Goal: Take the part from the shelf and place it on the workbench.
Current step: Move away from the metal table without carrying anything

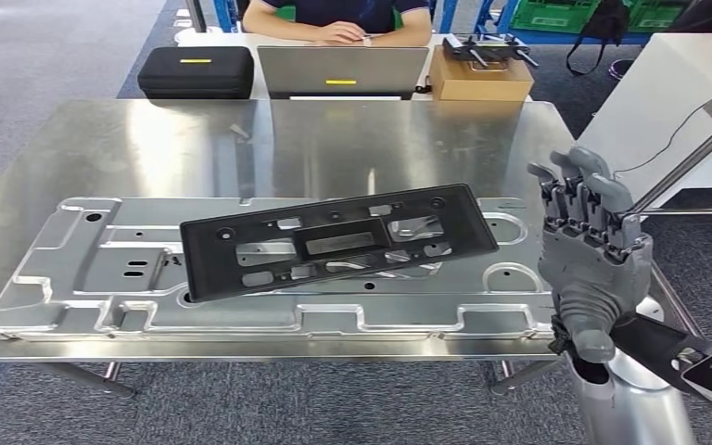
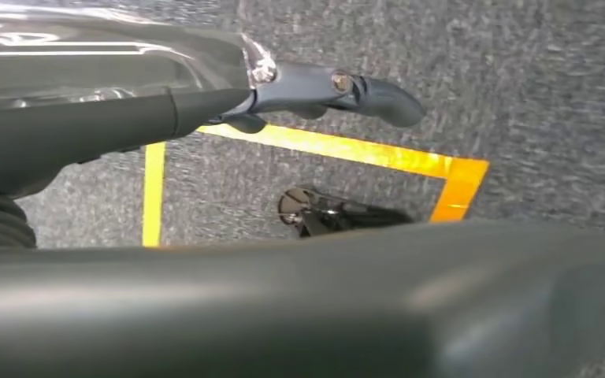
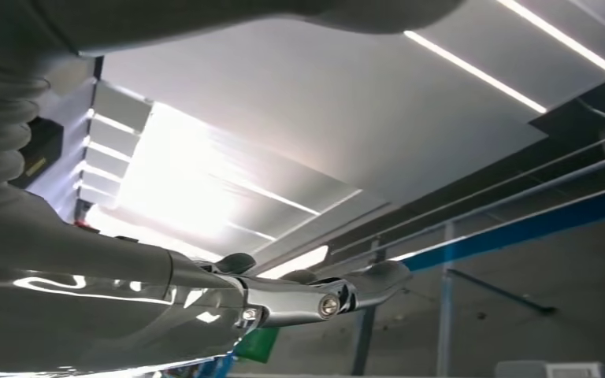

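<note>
Head view: a black part [image 1: 338, 238], long and flat with cut-out windows, lies on a silver stamped panel [image 1: 74, 278] that rests on the steel counter [image 1: 380, 139]. The part's long axis runs nearly left to right, its right end tipped slightly away from the robot.

Right hand [image 1: 589, 255] is raised just off the counter's right edge, palm turned toward the robot, fingers [image 1: 603, 195] upright, apart, holding nothing. The part lies to the left of this hand, its right end near but not touching it. By these pictures the part is already set down, so the task looks close to finished; if any adjustment were needed, the right hand is the nearer one.

Left wrist view looks down at grey carpet with yellow tape [image 2: 339, 148]; the left hand [image 2: 307, 90] hangs low, one dark finger extended, holding nothing. Whether its other fingers are spread or curled cannot be told.

Beyond the counter a person sits behind a laptop [image 1: 341, 69].
</note>
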### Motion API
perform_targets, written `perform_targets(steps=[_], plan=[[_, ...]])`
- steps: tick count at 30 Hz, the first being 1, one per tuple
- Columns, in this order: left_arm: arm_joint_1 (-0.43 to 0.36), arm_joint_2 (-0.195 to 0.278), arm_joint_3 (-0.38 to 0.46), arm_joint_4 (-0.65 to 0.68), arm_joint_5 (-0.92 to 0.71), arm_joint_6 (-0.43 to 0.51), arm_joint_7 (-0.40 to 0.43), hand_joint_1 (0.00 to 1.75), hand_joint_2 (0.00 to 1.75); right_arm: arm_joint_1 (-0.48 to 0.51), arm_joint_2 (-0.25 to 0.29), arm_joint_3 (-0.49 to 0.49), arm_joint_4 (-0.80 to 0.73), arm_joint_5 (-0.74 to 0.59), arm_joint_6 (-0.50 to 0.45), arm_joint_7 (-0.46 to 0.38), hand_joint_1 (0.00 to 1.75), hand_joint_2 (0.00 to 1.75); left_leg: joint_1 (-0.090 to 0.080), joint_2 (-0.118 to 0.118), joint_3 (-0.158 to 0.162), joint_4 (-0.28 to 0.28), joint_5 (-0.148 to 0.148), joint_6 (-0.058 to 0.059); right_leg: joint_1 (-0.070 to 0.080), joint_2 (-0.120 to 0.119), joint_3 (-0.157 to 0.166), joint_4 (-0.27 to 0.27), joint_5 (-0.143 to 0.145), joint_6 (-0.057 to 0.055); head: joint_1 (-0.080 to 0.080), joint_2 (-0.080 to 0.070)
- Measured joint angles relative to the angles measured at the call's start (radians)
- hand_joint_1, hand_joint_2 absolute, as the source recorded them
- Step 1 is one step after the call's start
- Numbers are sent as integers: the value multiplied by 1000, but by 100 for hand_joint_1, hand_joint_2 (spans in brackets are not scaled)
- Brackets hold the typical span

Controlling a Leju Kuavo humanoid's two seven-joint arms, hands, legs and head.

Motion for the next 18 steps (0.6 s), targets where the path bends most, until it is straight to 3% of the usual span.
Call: perform_targets(steps=[2,4,6,10,12,14,15,16,17,18], plan=[[0,-1,0,0,0,2,1,0,0,9,0,0,0,-11,17,0,0,0,1,0,1,2,-1,-2,-1,-1,-11,-1,40,3,0,0],[0,-2,1,0,0,3,2,0,0,11,0,0,0,-19,27,0,0,0,2,0,0,7,-4,-8,-3,-2,36,-120,118,5,0,0],[-1,-3,1,0,0,4,3,0,0,16,0,0,-1,-23,35,-1,0,0,1,-3,-2,15,-6,-20,-1,0,76,-213,159,0,0,0],[-1,-4,1,0,0,7,11,0,0,32,5,1,-10,-35,55,-1,0,0,2,-5,-10,25,-12,-43,1,-1,70,-233,167,-28,-1,0],[-1,-6,2,0,-2,11,15,0,0,41,10,2,-17,-40,66,-1,0,0,5,-5,-31,83,-68,-53,-1,-5,59,-235,177,-44,-1,0],[0,-8,1,0,-6,15,20,0,0,52,14,2,-22,-48,77,-1,0,0,6,-5,-71,207,-149,-60,1,-9,44,-235,188,-54,-1,0],[0,-8,1,0,-9,17,23,0,0,59,16,3,-24,-52,83,-1,0,0,6,-5,-85,260,-172,-61,3,-10,37,-234,193,-56,-1,0],[1,-8,1,0,-11,18,25,0,0,65,17,3,-26,-57,88,-1,0,0,6,-5,-83,283,-178,-60,5,-11,31,-234,198,-56,-1,0],[1,-8,1,0,-12,19,27,0,0,70,18,3,-28,-61,93,-1,0,0,5,-5,-61,264,-164,-57,6,-12,26,-234,203,-55,-1,0],[1,-8,1,0,-13,20,28,0,0,73,18,3,-31,-65,98,-1,0,0,4,-5,-21,208,-137,-52,7,-13,22,-234,207,-53,-1,0]])
